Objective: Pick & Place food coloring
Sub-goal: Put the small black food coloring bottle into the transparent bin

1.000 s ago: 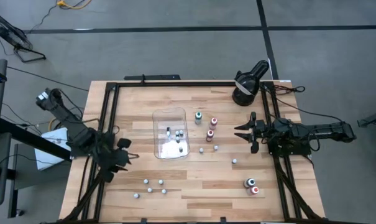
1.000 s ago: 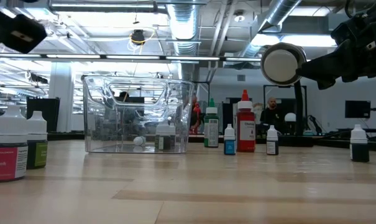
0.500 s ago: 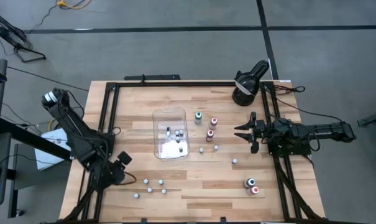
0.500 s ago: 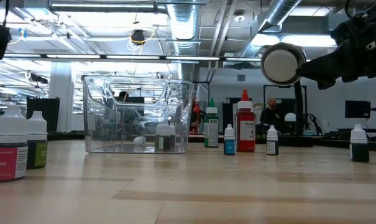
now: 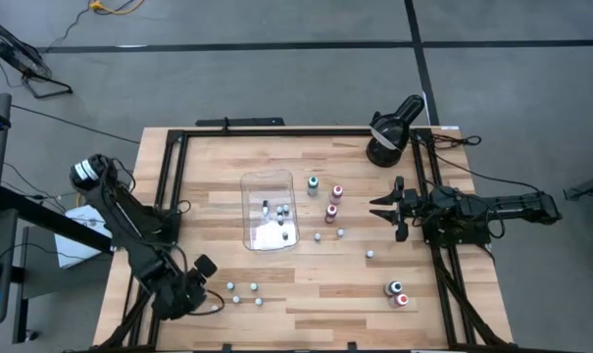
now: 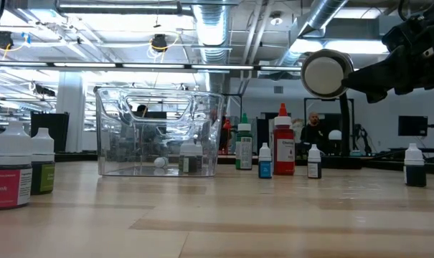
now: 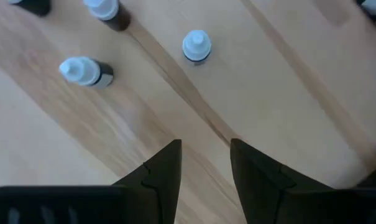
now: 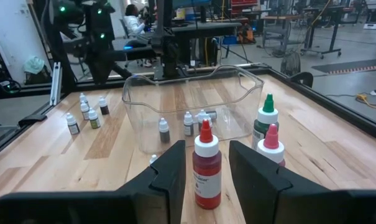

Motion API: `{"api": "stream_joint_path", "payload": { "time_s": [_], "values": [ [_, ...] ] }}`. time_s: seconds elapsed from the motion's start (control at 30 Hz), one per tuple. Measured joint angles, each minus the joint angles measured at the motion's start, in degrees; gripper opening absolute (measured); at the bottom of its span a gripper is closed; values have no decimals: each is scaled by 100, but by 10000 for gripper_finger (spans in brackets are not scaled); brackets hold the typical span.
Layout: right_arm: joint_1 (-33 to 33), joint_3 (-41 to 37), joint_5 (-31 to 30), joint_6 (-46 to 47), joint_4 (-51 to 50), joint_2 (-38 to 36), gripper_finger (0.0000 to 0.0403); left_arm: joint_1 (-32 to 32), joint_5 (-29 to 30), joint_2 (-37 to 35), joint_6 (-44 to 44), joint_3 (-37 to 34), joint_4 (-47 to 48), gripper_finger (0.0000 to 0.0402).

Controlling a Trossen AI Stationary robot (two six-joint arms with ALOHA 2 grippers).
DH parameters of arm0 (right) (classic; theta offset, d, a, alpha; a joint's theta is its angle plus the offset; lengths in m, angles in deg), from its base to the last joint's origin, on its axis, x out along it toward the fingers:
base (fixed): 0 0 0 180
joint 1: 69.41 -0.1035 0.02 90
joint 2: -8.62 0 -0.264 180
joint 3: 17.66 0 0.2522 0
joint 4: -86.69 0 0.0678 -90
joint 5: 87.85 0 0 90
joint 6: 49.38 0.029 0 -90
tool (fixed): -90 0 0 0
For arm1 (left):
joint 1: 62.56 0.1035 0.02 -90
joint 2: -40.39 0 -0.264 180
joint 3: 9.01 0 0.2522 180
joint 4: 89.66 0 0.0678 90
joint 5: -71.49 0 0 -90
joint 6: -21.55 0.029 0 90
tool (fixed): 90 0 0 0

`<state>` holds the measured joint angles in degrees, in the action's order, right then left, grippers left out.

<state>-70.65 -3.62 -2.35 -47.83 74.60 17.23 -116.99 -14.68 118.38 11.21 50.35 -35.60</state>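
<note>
Five tiny white-capped bottles [image 5: 242, 293] loose near L gripper [image 5: 204, 285].
L jaws part-open, empty; R gripper [image 5: 383, 207] part-open, empty, by tall red-capped bottle [image 8: 207, 168].

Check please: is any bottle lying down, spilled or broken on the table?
The small white-capped bottles near the left gripper all stand upright. No spill or breakage shows. The clear tray sits upright with a few bottles inside.
</note>
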Motion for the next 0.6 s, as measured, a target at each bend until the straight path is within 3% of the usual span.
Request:
{"api": "stream_joint_path", "payload": {
  "time_s": [0.6],
  "values": [
    [0,-1,0,0,2,0,113,16,287,1516,931,877,-398,129]
  ]
}}
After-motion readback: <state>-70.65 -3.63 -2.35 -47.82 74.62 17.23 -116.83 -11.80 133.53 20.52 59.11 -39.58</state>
